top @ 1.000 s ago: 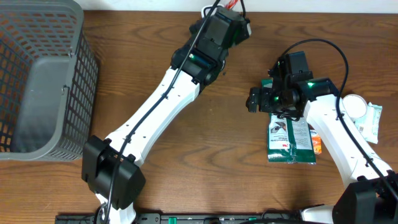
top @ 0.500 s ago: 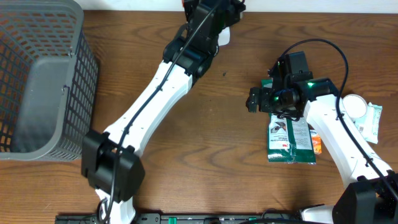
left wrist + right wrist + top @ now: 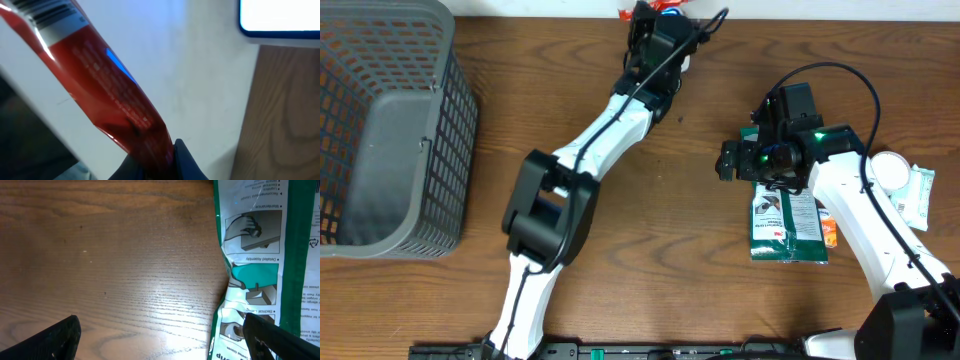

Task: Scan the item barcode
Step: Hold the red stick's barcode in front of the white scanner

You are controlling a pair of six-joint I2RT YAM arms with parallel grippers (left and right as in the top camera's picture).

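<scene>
While the overhead view hid the grip itself, it placed the red pouch (image 3: 626, 12) at the far edge of the worktop (image 3: 700, 290), at the tip of the outstretched left arm (image 3: 610, 130), with a bluish glow just beside it. The right arm (image 3: 865, 215) hung over a green packet (image 3: 788, 225), well apart from the pouch, and a grey basket (image 3: 380, 120) stood at the left end.

From the left wrist, the left fingers (image 3: 186, 161) were pinched narrow on one end of the pouch. It ran up and away over a pale surface to its barcode (image 3: 47, 14) at the far end. A bright panel with a dark rim (image 3: 280, 17) showed at the upper right.

From the right wrist, the right fingers (image 3: 55, 335) stood wide with nothing between them. Bare wood lay below, and the green packet lay to one side.

The pouch looked like thin glossy film, so it was probably light, soft and somewhat slippery, and likely to sag or twist from a one-ended hold. Pinching the flat sealed end opposite the barcode seemed the sound choice, since it left the code uncovered. A firm grip there would matter, because a crease or curl across the bars could spoil the read.
</scene>
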